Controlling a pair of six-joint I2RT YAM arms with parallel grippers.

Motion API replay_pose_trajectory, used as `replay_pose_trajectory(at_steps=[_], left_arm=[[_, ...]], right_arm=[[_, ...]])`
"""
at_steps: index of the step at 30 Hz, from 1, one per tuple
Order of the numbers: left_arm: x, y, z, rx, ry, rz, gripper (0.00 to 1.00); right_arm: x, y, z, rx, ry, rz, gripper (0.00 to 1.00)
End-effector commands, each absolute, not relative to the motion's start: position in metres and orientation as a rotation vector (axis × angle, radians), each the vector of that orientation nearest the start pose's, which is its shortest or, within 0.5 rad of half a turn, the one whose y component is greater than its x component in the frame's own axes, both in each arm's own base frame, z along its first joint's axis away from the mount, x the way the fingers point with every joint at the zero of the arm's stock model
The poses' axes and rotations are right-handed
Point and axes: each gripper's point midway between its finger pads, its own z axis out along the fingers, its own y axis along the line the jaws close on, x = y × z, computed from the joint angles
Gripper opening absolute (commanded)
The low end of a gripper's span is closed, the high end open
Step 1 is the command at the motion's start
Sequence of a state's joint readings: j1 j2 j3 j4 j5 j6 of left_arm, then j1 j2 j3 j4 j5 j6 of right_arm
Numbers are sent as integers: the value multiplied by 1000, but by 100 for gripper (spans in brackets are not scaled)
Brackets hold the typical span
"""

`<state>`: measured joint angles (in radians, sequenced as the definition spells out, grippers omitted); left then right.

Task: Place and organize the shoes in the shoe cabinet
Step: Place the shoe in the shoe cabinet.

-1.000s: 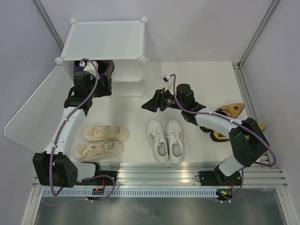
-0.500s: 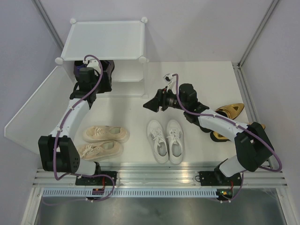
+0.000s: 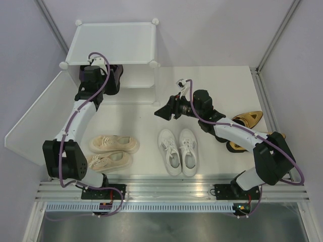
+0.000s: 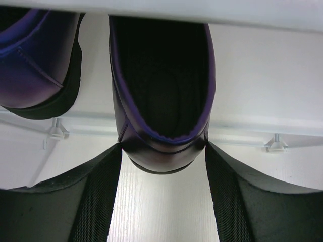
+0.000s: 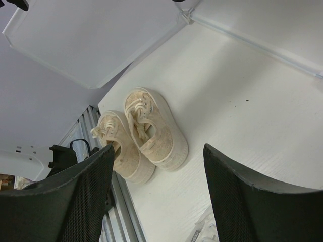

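Observation:
The white shoe cabinet point(image 3: 113, 43) stands at the back left, its door panel point(image 3: 35, 116) swung open to the left. My left gripper point(image 3: 107, 76) reaches into the upper opening, and its fingertips press both sides of one purple loafer's heel point(image 4: 161, 91). The other purple loafer point(image 4: 35, 65) lies just to its left. Over the middle of the table my right gripper point(image 3: 162, 112) hangs open, holding nothing. Beige sneakers point(image 3: 112, 151) lie at the front left and also show in the right wrist view point(image 5: 151, 128). White sneakers point(image 3: 177, 150) lie at the front centre.
The gold heels point(image 3: 247, 121) lie at the right, partly under the right arm. The cabinet's top edge point(image 4: 202, 10) runs just above the held loafer. The metal rail point(image 3: 166, 189) with both arm bases lines the near edge.
My left arm has stretched farther towards the cabinet, and its jaws have narrowed onto the loafer's heel. The right gripper has barely shifted.

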<state>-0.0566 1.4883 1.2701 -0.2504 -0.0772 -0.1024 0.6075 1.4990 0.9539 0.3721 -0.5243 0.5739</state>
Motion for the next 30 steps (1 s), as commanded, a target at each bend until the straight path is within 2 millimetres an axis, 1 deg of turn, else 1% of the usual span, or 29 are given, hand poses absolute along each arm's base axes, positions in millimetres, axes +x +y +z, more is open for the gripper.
replay_pose_trajectory(at_steps=[1, 8, 10, 11, 12, 13, 14, 16, 19, 21, 23, 30], left_arm=[[475, -6, 262, -80, 1940, 31, 70], [481, -7, 255, -70, 1950, 18, 67], [481, -6, 254, -70, 1953, 16, 68], [480, -7, 251, -68, 1960, 15, 74], [479, -7, 250, -71, 1961, 13, 77], [478, -8, 250, -87, 1959, -4, 82], [477, -10, 245, -90, 1967, -19, 84], [476, -15, 241, -100, 1958, -63, 88], [475, -16, 236, -123, 1955, -74, 91], [476, -14, 227, -135, 1970, -66, 91], [477, -13, 223, -150, 1975, -68, 91], [484, -15, 219, -143, 1944, -94, 92]], right_arm=[[307, 342, 243, -478, 1802, 1275, 75], [308, 342, 240, -481, 1807, 1268, 75], [309, 342, 239, -480, 1812, 1268, 75], [308, 343, 239, -482, 1812, 1269, 75], [309, 343, 238, -480, 1814, 1268, 75], [310, 342, 238, -481, 1813, 1267, 75], [310, 343, 237, -481, 1817, 1268, 75], [310, 344, 236, -483, 1818, 1268, 75], [310, 344, 234, -482, 1826, 1270, 76], [310, 344, 234, -484, 1824, 1271, 76], [310, 344, 235, -485, 1823, 1268, 75], [311, 344, 232, -484, 1828, 1263, 76]])
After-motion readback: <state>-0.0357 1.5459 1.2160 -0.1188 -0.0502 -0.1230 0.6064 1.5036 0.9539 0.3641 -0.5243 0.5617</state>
